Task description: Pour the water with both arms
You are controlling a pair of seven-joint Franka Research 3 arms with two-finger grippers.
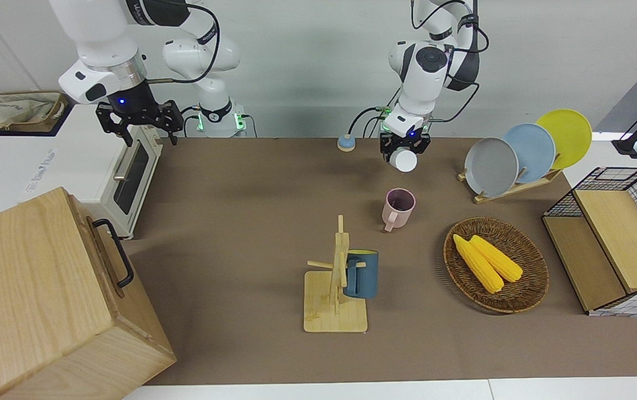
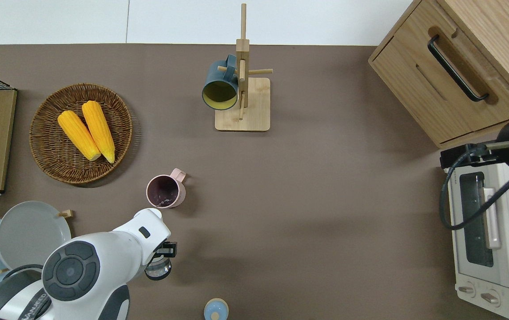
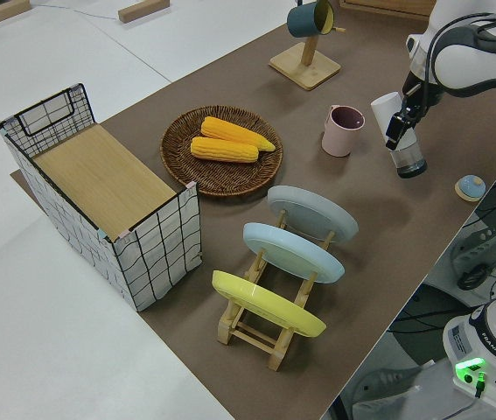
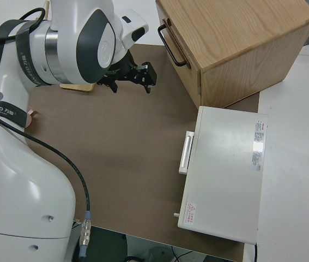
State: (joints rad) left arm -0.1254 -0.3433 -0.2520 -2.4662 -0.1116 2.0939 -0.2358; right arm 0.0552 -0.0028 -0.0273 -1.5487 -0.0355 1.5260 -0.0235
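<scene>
Left gripper [image 1: 404, 149], upper centre of the front view, is clamped on a clear glass tumbler with a white upper end, lifted off the table and tipped. The pink handled mug [image 1: 399, 208] stands just below it in frame, mouth up, but the tumbler's clear end points away from it. Right gripper [image 1: 139, 119], upper left, hangs wide open, empty, moving slowly.

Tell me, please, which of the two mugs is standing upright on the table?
The pink mug stands upright on the table, its opening up; the dark blue mug hangs on the wooden mug stand.
</scene>
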